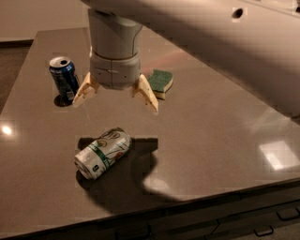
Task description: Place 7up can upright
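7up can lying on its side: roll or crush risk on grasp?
The 7up can lies on its side on the smooth table, so a nudge probably rolls it. It looks like thin aluminium: likely light, and it may dent under squeeze. The gripper hangs open above, clear of the can.

We see a glossy grey-brown tabletop filling the frame, pale wall at upper left, dark floor down the left edge, bright light reflections at right and far left, drawer handles at lower right, a shadow around the 7up can at lower centre

One 7up can, one blue can, one sponge, one gripper above
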You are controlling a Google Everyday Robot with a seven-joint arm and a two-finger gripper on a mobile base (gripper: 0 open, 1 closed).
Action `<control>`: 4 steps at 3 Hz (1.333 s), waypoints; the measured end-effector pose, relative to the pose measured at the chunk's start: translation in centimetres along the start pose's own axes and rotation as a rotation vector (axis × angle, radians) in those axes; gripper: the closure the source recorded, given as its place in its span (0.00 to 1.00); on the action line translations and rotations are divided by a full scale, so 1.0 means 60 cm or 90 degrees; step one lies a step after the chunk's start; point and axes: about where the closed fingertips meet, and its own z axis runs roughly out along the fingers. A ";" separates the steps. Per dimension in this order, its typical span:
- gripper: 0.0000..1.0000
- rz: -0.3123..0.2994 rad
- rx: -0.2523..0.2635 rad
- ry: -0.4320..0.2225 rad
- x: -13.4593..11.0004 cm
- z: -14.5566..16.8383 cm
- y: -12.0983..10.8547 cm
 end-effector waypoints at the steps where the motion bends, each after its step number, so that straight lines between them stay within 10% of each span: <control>1: 0.00 0.078 0.027 0.003 0.009 0.004 0.006; 4: 0.00 0.094 0.015 0.008 0.002 0.013 0.022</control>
